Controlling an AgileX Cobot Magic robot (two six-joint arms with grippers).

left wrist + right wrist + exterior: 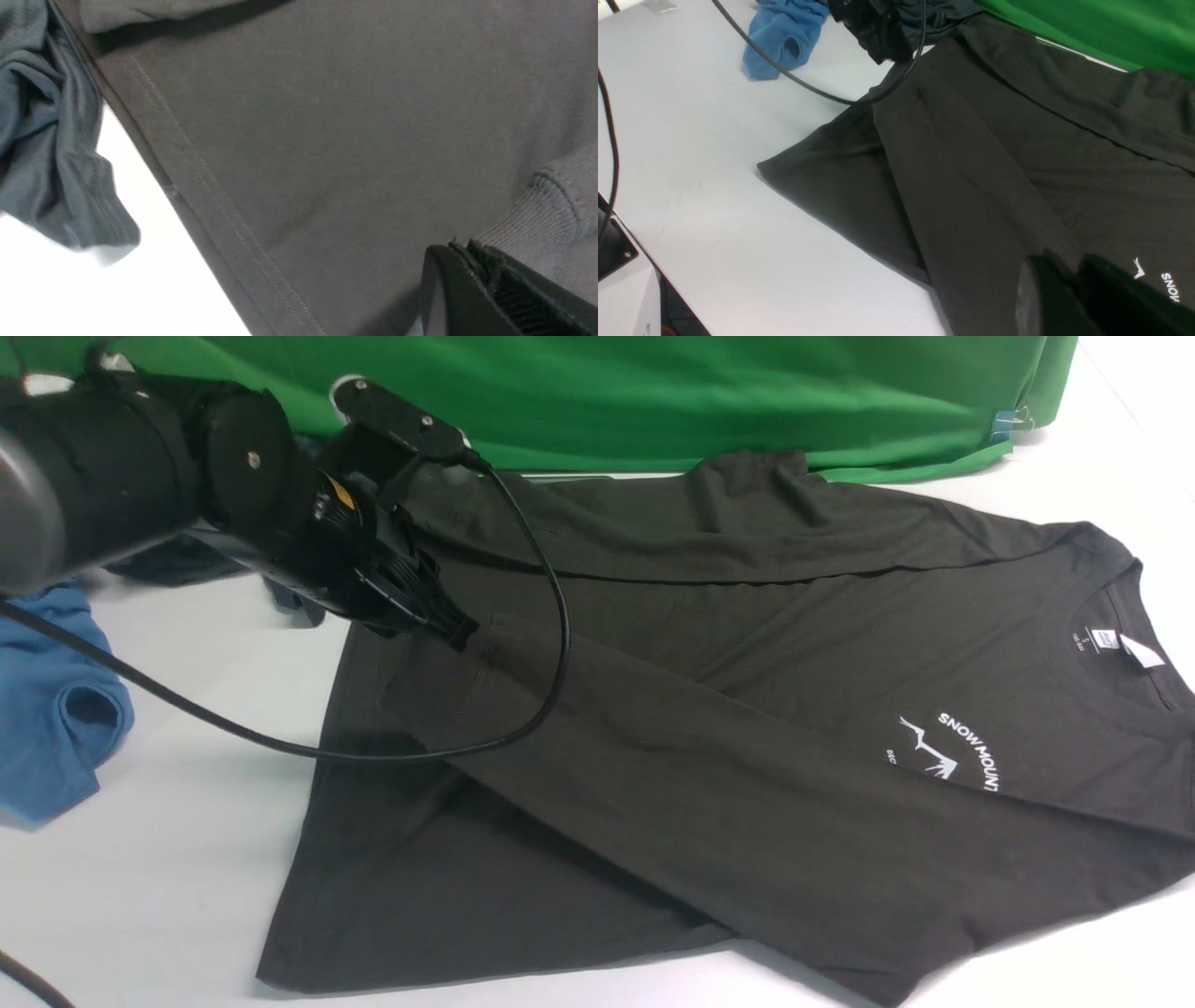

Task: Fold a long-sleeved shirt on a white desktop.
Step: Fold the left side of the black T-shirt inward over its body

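Note:
The dark long-sleeved shirt [747, 691] lies spread on the white desktop [168, 859], its white mountain print [952, 751] and neck label [1139, 651] to the right. One sleeve lies slantwise across the body. My left gripper [462, 633] is shut at that sleeve's end, and the ribbed cuff [546, 214] meets its closed tips [460, 245]. The right arm is outside the front view. In the right wrist view my right gripper [1064, 263] is nearly closed, held well above the shirt with no cloth between its fingers.
A blue garment [51, 709] lies at the left edge. A smaller dark grey garment [42, 140] sits bunched beside the shirt's hem, behind my left arm. Green cloth [653, 392] hangs along the back. A black cable [551, 616] loops over the shirt.

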